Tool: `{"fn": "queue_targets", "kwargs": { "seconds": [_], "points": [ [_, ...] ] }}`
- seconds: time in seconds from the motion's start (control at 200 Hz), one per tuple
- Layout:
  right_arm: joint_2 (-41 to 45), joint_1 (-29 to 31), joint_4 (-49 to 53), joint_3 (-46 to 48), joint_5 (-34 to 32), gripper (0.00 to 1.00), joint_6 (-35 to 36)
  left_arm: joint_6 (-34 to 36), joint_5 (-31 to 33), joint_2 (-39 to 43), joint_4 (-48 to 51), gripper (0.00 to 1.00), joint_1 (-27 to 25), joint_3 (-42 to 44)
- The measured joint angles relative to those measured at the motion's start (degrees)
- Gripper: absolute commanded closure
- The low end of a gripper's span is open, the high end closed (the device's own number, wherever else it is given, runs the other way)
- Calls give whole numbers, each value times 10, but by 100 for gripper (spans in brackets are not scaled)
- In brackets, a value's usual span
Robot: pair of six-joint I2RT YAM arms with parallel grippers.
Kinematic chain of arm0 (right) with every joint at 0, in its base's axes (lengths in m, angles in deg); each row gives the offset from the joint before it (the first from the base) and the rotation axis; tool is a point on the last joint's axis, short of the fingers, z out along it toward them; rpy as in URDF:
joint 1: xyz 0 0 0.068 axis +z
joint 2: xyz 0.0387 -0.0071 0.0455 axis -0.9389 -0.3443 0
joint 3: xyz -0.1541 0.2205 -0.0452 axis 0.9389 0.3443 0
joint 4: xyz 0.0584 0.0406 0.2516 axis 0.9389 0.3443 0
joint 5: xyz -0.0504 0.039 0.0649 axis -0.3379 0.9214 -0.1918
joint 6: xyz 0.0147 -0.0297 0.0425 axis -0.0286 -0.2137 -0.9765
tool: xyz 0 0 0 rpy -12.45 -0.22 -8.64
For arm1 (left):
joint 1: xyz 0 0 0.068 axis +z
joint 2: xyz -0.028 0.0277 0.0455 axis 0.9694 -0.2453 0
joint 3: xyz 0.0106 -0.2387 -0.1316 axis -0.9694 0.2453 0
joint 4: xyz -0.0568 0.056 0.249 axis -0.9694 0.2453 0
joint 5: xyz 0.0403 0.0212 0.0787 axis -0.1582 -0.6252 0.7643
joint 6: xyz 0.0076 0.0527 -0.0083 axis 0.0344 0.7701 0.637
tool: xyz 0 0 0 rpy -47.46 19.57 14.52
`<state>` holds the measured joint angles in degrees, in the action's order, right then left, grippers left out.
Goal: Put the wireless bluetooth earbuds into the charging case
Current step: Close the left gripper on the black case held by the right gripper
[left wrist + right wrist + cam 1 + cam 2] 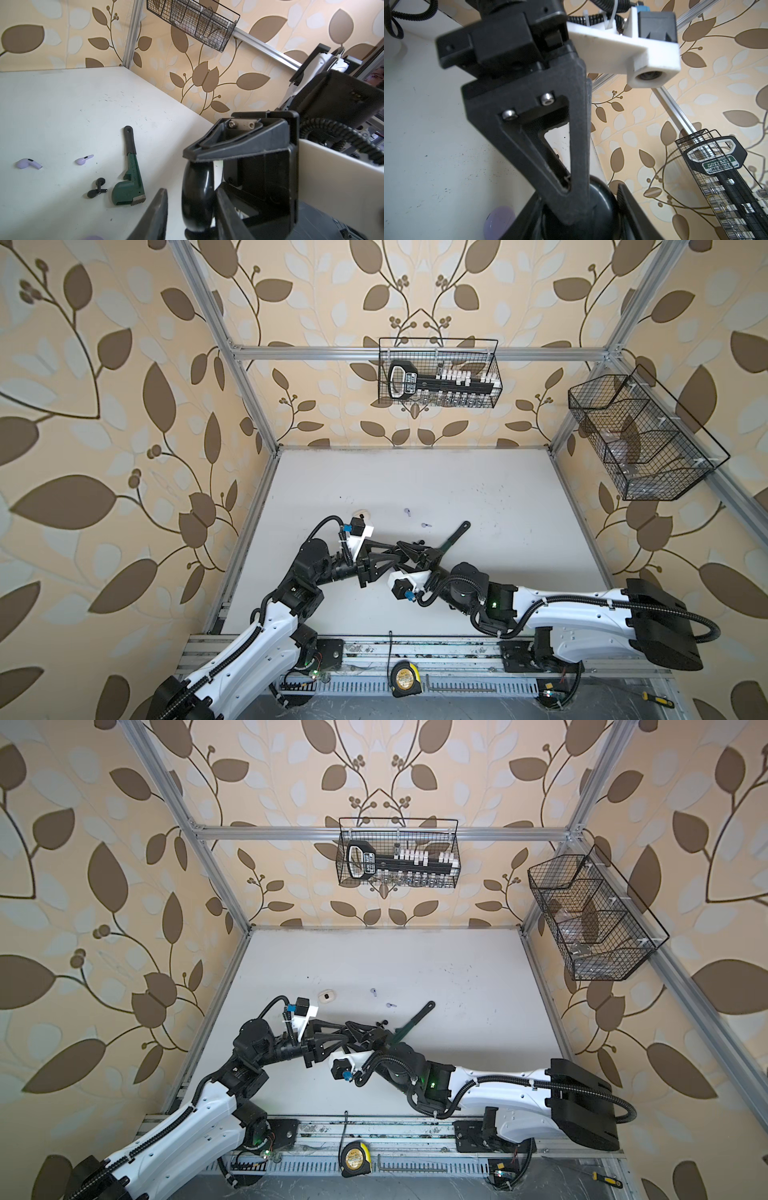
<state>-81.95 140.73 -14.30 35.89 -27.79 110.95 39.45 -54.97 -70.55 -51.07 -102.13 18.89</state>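
The black earbuds (94,193) lie on the table (62,104), touching or almost touching each other, just beside the head of the green pipe wrench (129,180). The two lilac earbuds (82,161) lie farther off, apart from each other. No earbud is in a case yet.

The black charging case (197,197) is between both arms. The right gripper (579,199) is clamped on it. The left gripper (191,188) has its jaws around it, but a gap shows at one finger, so it does not grip.

I judge that the step in hand is to open the lid. The case is glossy and round. If the left jaws press off-centre, the case may turn or slip out of the right gripper's hold and fall among the small earbuds nearby, scattering them.
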Motion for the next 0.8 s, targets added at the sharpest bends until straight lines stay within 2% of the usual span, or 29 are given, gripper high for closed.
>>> {"fn": "queue_targets", "kwargs": {
  "seconds": [0.8],
  "points": [
    [9, -9, 24, 0, 19, 83, 19, 3, -23, -30, 0, 70, -19, -10]
  ]
}}
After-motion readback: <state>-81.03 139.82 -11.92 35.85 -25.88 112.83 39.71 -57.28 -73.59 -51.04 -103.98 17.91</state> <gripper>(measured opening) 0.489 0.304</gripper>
